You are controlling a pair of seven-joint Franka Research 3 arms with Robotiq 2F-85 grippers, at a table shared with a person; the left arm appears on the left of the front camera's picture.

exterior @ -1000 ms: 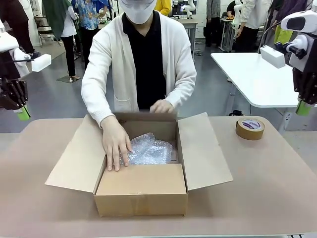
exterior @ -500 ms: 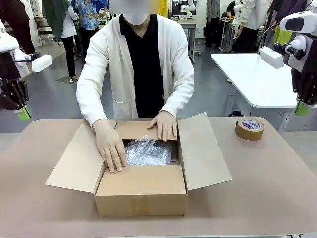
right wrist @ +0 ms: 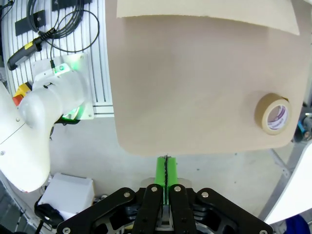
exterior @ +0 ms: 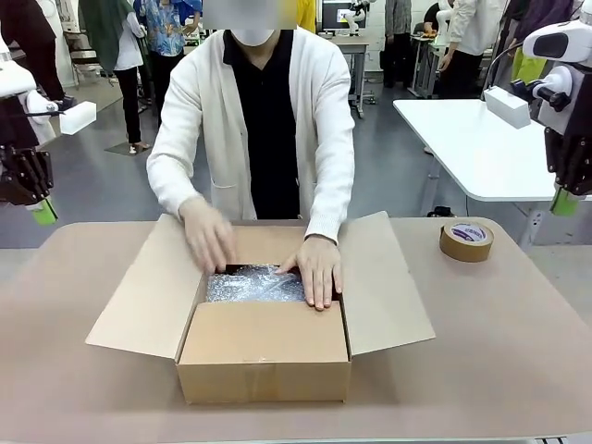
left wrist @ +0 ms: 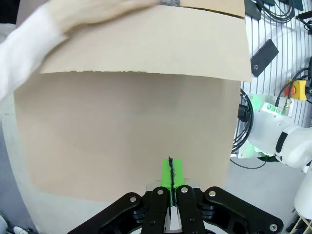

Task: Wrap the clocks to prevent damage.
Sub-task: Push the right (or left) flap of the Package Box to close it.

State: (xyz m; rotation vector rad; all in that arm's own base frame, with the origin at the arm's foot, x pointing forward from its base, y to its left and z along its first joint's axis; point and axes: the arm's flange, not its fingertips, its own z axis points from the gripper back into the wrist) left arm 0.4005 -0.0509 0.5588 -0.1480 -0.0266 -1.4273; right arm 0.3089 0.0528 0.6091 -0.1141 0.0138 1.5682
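An open cardboard box (exterior: 264, 347) stands mid-table with bubble wrap (exterior: 250, 285) lying inside; the clocks are hidden under it. The person presses one hand (exterior: 319, 268) on the wrap's right side, while the other hand (exterior: 211, 239), blurred, hovers over the box's back left. My left gripper (exterior: 42, 211) hangs shut, high off the table's left end; the left wrist view has its green pads (left wrist: 170, 170) pressed together above the table, with a box flap (left wrist: 146, 44) beyond. My right gripper (exterior: 562, 202) hangs shut, high off the right end, pads together (right wrist: 165, 168).
A roll of brown tape (exterior: 467, 240) lies at the table's far right, off to the side of my right gripper (right wrist: 274, 113). The box's side flaps (exterior: 384, 282) spread wide. The tan tabletop (exterior: 499, 351) is bare to the right but for the tape. A white table (exterior: 481, 139) stands behind.
The person's hand on the right slid forward onto the bubble wrap and flattened it. The other hand lifted off the wrap toward the box's back. Both arms stayed still.
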